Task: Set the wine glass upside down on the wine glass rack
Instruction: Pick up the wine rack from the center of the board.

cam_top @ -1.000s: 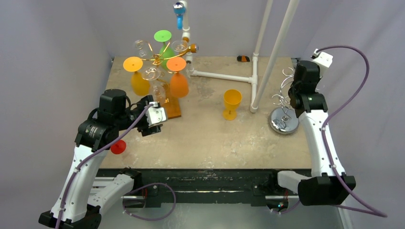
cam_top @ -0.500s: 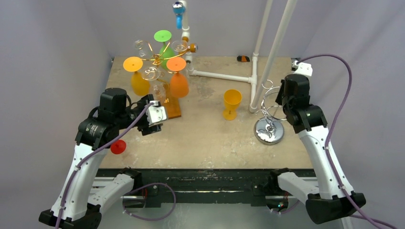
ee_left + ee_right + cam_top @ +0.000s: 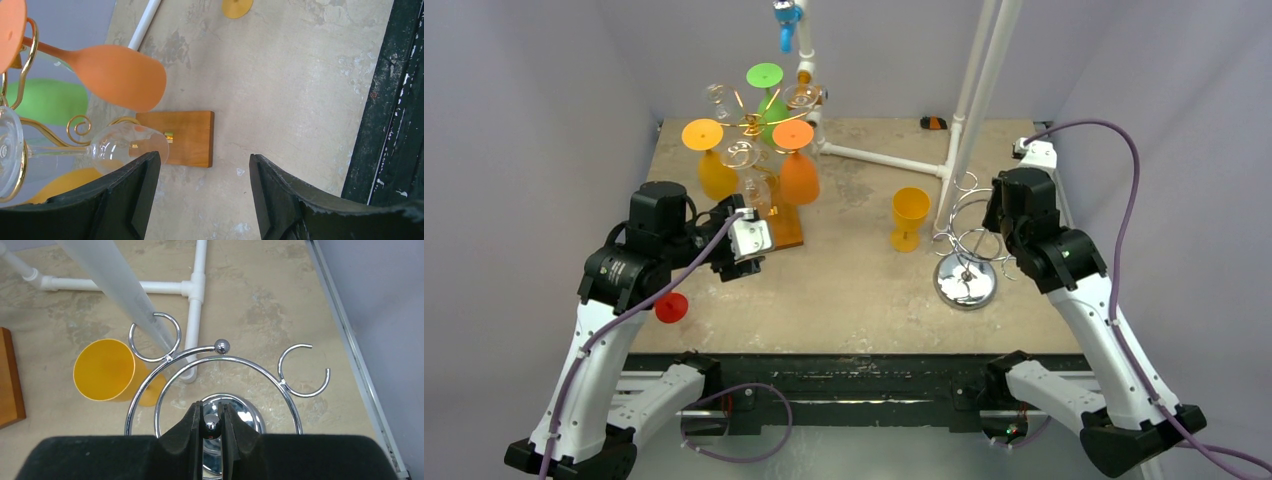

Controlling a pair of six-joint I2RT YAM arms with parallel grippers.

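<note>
Since the right gripper, pinching the chrome rack by its knob, drew it inward from the table edge, it stands just beside the upright yellow glass. The left gripper gapes wide, empty, with bare table between the arms.

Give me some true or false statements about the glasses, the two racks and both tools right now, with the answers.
1. The yellow wine glass stands upright on the table. True.
2. The right tool is open, clear of the chrome rack. False: it is shut on the ball at the rack's top.
3. The left tool grips a clear glass. False: its jaws stand open with nothing between them.
4. An orange glass hangs upside down on the gold rack. True.
</note>
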